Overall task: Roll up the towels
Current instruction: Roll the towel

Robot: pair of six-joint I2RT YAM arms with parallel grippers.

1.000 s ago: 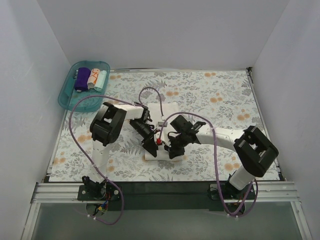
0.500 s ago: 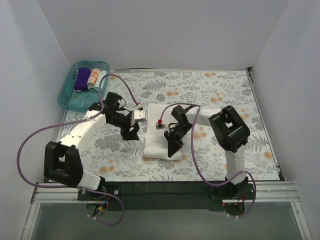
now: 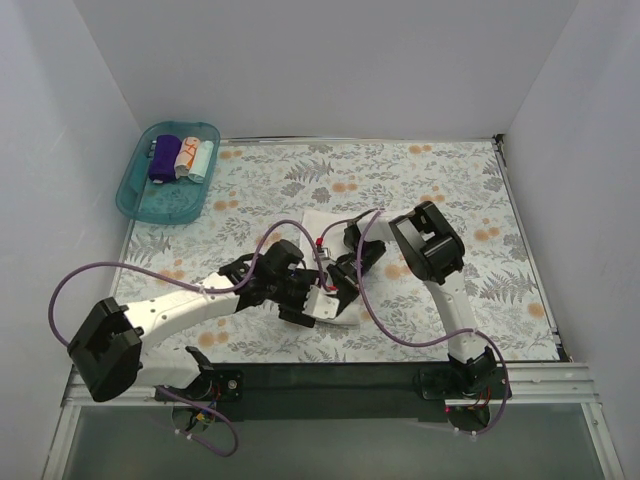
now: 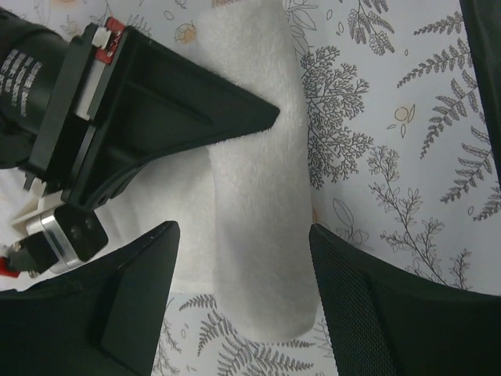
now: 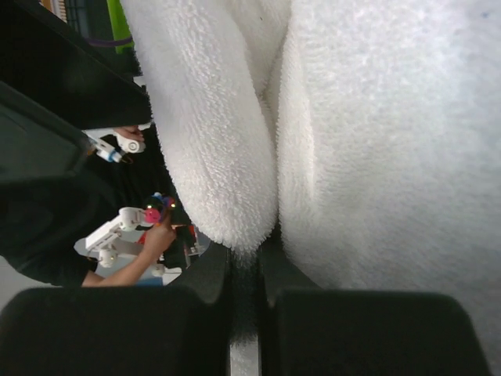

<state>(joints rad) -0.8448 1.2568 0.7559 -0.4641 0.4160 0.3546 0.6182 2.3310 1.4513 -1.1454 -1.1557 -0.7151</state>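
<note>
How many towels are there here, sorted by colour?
dark purple towel: 1
white-and-orange towel: 1
pale teal towel: 1
plain white towel: 1
Total: 4

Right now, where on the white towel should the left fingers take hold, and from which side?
Take the white towel by its rolled end, from above, across the roll: it lies as a raised ridge between the open left fingers.
</note>
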